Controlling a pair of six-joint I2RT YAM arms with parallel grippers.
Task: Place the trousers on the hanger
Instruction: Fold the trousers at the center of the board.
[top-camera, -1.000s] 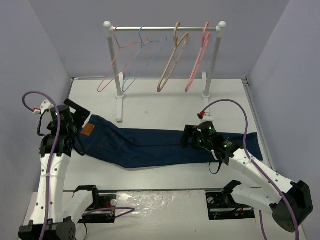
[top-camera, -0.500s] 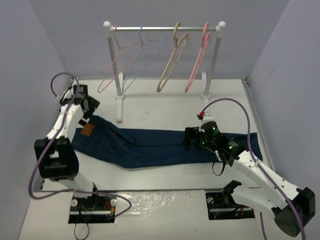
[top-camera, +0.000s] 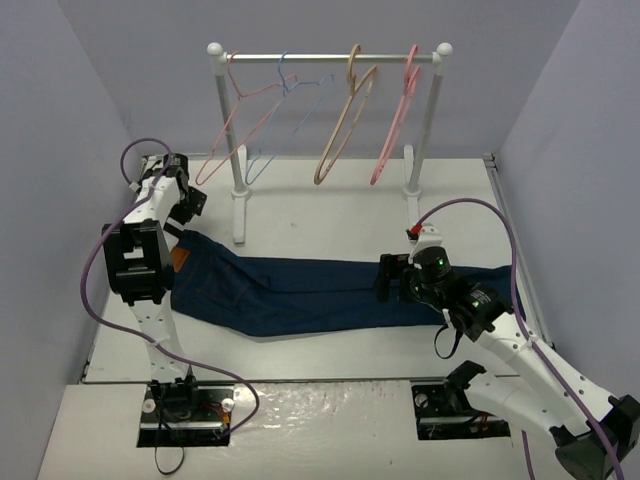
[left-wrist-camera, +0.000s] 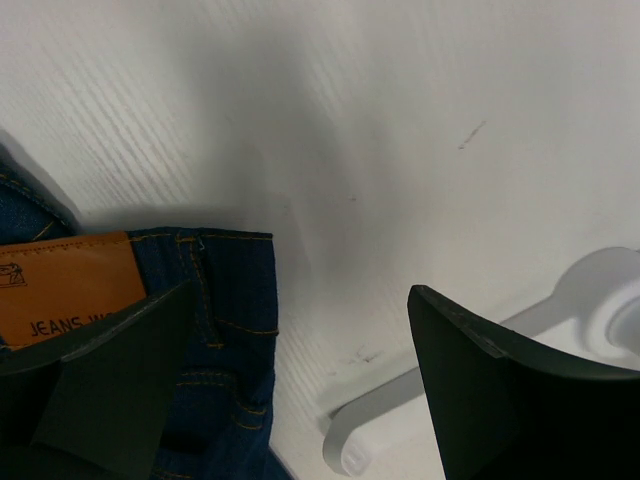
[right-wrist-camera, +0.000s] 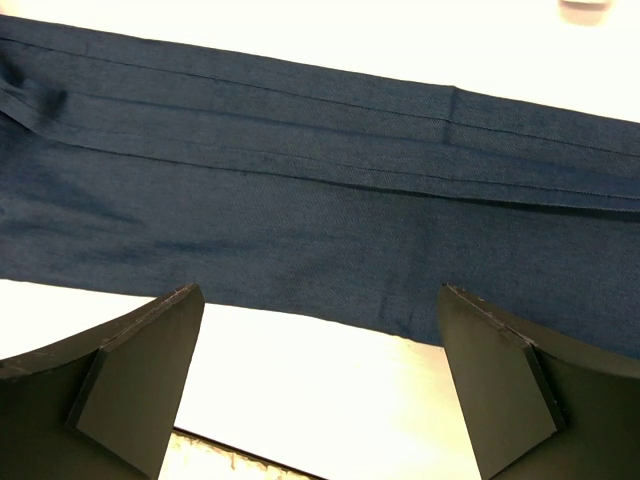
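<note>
Left claw (left-wrist-camera: 300, 290) (gaping) swung toward rack (top-camera: 325, 57).

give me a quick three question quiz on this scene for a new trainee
1. True or false: the trousers hang on the tan hanger.
2. How many hangers hang on the rail? A two, B four, C six.
3. Short answer: is the right tool holding anything?
Key: 1 false, they lie flat on the table; 2 B; 3 no, it is open above the trouser legs.
</note>
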